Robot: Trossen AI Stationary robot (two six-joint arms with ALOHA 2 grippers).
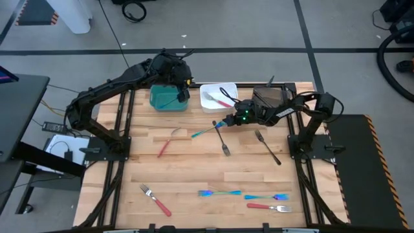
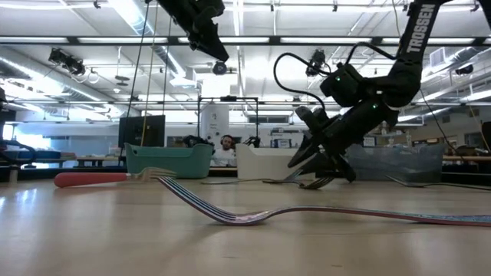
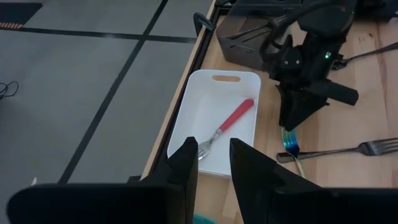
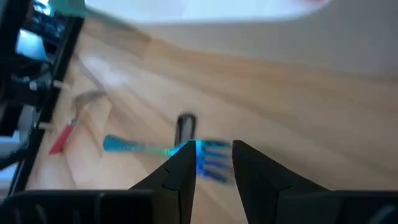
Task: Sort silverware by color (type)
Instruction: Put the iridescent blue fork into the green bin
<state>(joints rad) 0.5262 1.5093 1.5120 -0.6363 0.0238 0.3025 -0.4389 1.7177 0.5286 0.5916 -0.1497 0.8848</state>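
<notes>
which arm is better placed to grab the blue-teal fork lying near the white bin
The right. Its gripper is down at the wooden table with open jaws straddling the tines of the iridescent blue-teal fork. The left gripper hangs open, raised above the square teal plastic bin, away from that fork.

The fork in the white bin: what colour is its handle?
Red, clearest in the left wrist view.

White bin with handle slot, at table edge; inside, one red-handled fork, lying diagonally. Dark bin just beyond. Right gripper beside white bin, angled down over blue-teal fork. Dark grey fork crossing nearby. Left gripper open, nothing between fingers.
</notes>
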